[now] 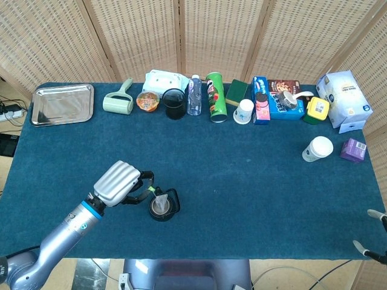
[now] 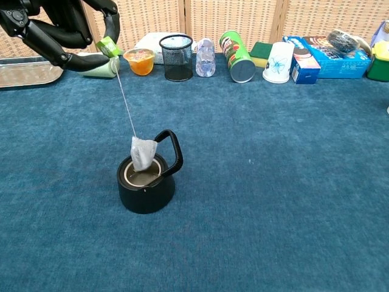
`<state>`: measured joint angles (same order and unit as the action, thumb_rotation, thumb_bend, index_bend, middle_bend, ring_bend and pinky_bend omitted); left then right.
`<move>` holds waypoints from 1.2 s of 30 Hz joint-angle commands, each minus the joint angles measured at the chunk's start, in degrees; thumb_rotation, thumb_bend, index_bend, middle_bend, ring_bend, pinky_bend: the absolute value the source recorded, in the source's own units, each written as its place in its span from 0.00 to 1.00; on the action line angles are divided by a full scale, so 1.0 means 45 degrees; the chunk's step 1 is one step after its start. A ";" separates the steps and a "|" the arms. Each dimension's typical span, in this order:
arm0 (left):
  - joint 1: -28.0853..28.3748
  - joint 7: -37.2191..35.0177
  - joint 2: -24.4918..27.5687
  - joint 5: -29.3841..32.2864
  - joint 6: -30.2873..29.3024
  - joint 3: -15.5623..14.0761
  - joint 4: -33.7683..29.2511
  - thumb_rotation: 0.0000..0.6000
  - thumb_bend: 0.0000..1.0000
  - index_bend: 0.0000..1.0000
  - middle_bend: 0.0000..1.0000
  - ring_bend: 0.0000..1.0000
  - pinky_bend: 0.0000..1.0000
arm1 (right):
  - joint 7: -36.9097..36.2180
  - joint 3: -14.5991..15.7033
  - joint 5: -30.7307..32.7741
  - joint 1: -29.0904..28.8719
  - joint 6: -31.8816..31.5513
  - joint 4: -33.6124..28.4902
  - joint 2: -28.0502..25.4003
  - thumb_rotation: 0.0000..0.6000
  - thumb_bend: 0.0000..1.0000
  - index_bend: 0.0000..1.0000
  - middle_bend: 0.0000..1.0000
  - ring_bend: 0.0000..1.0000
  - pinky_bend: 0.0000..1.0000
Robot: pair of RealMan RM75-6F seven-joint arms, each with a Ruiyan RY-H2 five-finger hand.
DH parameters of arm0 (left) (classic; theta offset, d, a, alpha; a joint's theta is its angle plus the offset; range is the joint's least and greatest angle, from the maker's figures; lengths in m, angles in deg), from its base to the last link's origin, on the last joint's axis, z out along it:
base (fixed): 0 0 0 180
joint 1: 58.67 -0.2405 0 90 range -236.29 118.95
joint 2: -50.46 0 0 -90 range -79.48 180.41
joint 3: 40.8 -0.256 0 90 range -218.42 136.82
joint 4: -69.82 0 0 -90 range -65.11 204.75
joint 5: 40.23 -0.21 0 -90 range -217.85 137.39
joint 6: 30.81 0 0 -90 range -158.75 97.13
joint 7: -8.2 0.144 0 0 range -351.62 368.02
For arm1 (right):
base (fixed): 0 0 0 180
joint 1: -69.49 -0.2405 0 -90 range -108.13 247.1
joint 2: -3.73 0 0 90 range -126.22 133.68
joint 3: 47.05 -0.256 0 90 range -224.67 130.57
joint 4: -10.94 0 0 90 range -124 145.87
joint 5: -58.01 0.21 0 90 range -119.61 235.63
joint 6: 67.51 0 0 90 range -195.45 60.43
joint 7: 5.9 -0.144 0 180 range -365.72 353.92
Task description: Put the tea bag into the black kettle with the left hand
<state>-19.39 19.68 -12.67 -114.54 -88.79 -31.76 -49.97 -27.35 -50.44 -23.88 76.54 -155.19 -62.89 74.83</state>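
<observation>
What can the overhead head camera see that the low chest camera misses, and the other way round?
Only the head view shows the purple box, the lidded paper cup and the left arm's silver casing. The chest view shows more clearly the string running from the fingers to the bag. Both show the left hand, tea bag and black kettle.

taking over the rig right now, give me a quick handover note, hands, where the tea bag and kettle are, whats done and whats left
Left hand: raised left of the kettle, pinching the green tag of the tea bag's string.
Right hand: only its fingertips show at the table's right edge in the head view, away from the work; I cannot tell how it lies.
Tea bag: hangs on the string right over the opening of the black kettle, its lower end at or just inside the rim.
Kettle: upright on the blue cloth, lid off, handle tilted to the right.
Done: bag picked up and lined up over the opening.
Left: lower it fully in, then let go of the tag.
</observation>
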 commanded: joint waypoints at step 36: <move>0.0281 0.1021 -0.1177 0.1412 0.0895 -0.1065 0.1199 1.00 0.55 0.74 1.00 1.00 0.90 | -0.0424 0.0010 -0.0016 0.0256 -0.0097 0.0460 0.0186 1.00 0.19 0.25 0.30 0.20 0.15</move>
<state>-18.11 23.98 -17.65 -108.52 -84.66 -36.39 -44.96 -29.27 -50.39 -23.94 77.68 -155.62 -60.83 75.65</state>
